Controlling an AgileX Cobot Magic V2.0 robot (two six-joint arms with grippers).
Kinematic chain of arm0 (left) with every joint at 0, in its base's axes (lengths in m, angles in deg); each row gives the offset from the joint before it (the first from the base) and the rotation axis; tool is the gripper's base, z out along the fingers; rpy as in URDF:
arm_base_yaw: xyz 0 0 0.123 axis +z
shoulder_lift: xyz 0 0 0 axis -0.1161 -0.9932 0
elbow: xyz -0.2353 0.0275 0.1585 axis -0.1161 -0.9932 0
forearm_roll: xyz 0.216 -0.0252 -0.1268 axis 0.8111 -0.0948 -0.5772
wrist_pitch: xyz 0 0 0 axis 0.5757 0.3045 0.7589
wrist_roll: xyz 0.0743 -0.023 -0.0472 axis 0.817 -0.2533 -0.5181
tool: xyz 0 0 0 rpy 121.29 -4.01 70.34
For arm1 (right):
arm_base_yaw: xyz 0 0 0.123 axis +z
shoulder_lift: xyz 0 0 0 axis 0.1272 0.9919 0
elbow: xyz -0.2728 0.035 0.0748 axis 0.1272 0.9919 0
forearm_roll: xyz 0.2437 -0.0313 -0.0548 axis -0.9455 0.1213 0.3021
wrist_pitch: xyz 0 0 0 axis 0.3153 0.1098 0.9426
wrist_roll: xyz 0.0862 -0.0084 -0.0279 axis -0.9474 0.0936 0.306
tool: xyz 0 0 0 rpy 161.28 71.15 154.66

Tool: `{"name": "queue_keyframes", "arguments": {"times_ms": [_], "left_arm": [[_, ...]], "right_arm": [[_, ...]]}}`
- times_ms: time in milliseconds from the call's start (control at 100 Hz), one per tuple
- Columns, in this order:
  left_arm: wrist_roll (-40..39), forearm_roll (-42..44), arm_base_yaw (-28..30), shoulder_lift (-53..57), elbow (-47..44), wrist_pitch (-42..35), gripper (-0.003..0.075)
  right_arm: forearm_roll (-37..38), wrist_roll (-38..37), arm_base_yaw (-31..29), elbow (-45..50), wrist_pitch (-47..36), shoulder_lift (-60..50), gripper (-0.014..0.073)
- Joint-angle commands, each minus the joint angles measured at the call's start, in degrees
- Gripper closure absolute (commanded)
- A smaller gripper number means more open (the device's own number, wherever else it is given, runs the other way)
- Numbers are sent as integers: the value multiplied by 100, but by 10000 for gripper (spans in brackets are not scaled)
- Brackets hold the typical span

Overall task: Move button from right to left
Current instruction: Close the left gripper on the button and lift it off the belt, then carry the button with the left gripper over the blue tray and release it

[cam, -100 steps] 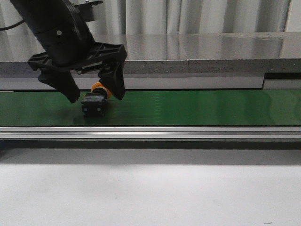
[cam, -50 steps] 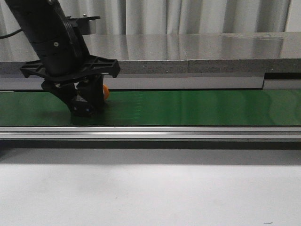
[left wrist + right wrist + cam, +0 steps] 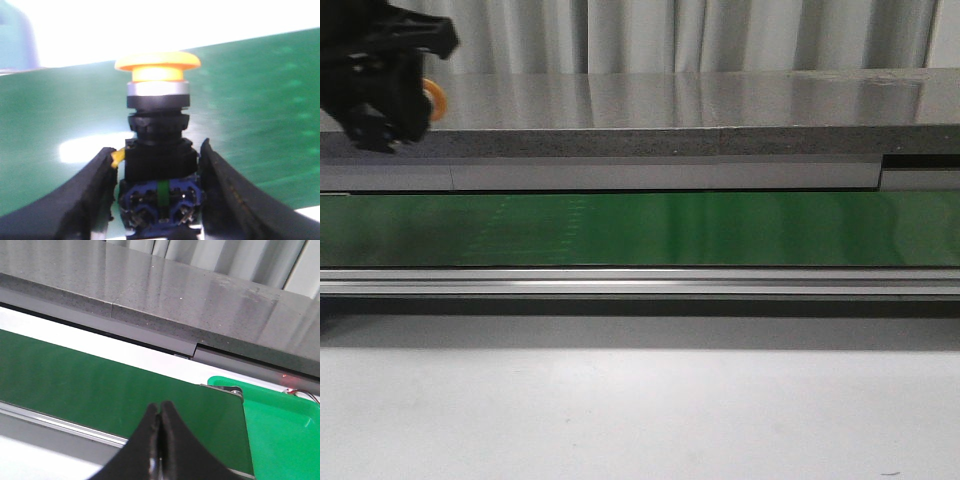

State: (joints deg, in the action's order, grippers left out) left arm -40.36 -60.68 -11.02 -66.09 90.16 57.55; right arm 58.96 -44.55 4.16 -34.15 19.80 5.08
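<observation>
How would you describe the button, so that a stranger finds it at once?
Look above the far left end of the green conveyor belt, where the left claw hangs. The button sits between its fingers: a black-and-blue blocky body, and the scene's only orange-yellow mushroom cap.

L gripper (image 3: 382, 95) raised at far left, jaws clamped on button (image 3: 157, 150) w/ cap pointing away from wrist. R gripper (image 3: 159, 412) held back away from belt, fingertips pressed together, empty.
</observation>
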Motion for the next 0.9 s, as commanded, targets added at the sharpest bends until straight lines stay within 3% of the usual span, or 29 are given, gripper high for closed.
{"name": "queue_keyframes", "arguments": {"times_ms": [0,220,470,680,890], "left_arm": [[-56,289,379,423,169,-19,590],[392,327,1367,430,44,18,591],[663,327,2251,417,-309,-676,591],[917,315,2818,309,-440,-1077,591],[1357,34,3011,-260,-440,-1147,591]], "right_arm": [[-94,48,10,-157,-432,31,662],[-94,48,10,-157,-432,31,662],[-94,48,10,-157,-432,31,662],[-94,48,10,-157,-432,31,662],[-94,48,10,-157,-432,31,662]]}}
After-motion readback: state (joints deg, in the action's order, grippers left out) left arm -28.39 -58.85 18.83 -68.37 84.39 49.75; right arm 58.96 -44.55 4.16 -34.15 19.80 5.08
